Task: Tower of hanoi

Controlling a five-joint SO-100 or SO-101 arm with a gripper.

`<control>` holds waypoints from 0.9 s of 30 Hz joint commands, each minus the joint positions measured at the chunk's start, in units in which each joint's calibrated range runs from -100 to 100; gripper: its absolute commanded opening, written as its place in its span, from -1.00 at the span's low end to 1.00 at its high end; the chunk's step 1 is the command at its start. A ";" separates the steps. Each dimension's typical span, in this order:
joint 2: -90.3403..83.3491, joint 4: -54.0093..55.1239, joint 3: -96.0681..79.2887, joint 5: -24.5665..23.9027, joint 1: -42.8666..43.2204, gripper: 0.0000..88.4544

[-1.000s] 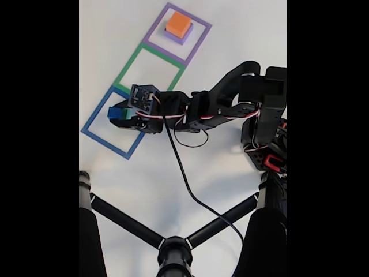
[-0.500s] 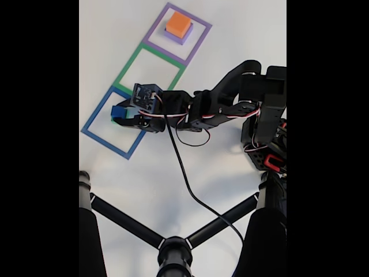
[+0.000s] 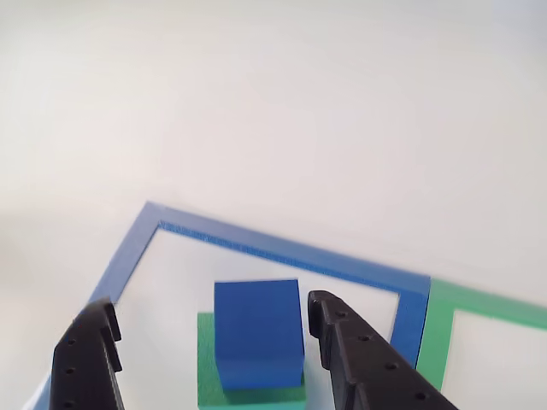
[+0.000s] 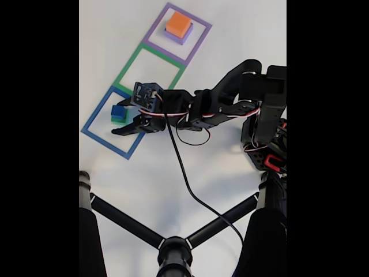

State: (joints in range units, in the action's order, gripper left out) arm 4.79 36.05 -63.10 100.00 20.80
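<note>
In the fixed view a small blue cube sits on a green block inside the blue square outline. My gripper is open beside this stack, one finger on each side, touching nothing. The other view shows the blue cube on the green block, just ahead of my open gripper and between its black fingers. An orange block rests on a purple block in the purple square outline. Between the two lies the green square outline.
The arm's base stands at the right of the white table. A black cable trails from the wrist toward a black stand with spread legs at the bottom. The green outline adjoins the blue outline.
The gripper, earlier shut around the blue cube, has opened and let it go on the green block. Its fingers now stand apart on either side.
</note>
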 commanded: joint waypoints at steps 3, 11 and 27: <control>-12.32 -7.92 3.53 0.00 -0.71 -0.42; -30.11 -46.05 15.89 0.00 -4.82 -0.91; -47.41 -110.72 51.33 0.00 -22.44 -1.00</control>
State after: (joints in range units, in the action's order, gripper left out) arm -40.22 -58.29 -27.40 100.00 3.69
